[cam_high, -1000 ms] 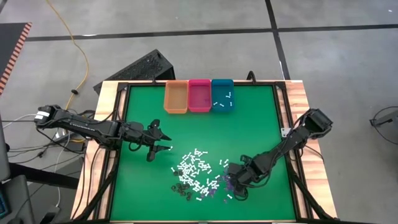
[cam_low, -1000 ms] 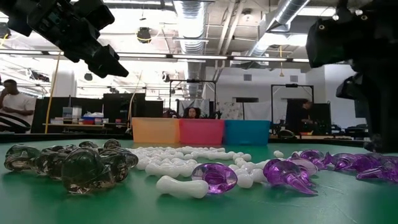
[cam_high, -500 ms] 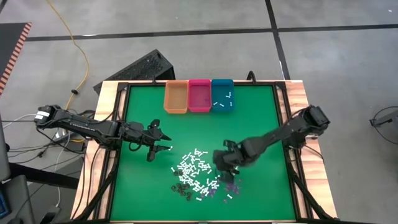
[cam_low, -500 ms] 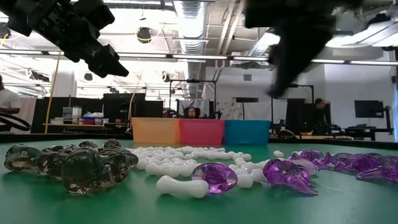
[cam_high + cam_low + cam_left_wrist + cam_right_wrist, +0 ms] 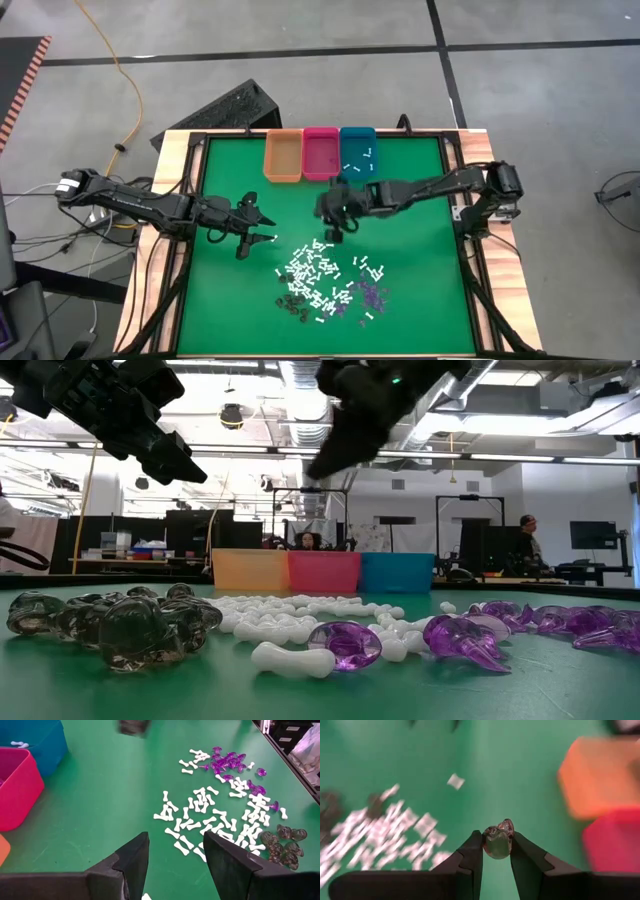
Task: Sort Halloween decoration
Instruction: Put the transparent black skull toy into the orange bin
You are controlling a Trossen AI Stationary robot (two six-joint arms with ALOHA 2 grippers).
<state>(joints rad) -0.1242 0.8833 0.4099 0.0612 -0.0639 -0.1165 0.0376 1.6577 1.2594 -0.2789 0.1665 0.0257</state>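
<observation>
I can't read any text, label, brand, no. or sign in these views; bins, counter mat and arms show no lettering I can make out, and bkgd room screens are too small to tell

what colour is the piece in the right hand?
Dark, translucent brownish piece between the right hand's fingers; right wrist view shows it best.

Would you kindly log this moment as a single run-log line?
right gripper: jaws shut on small dark translucent plastic piece, above green mat | left gripper: open, idle beside pile
</observation>
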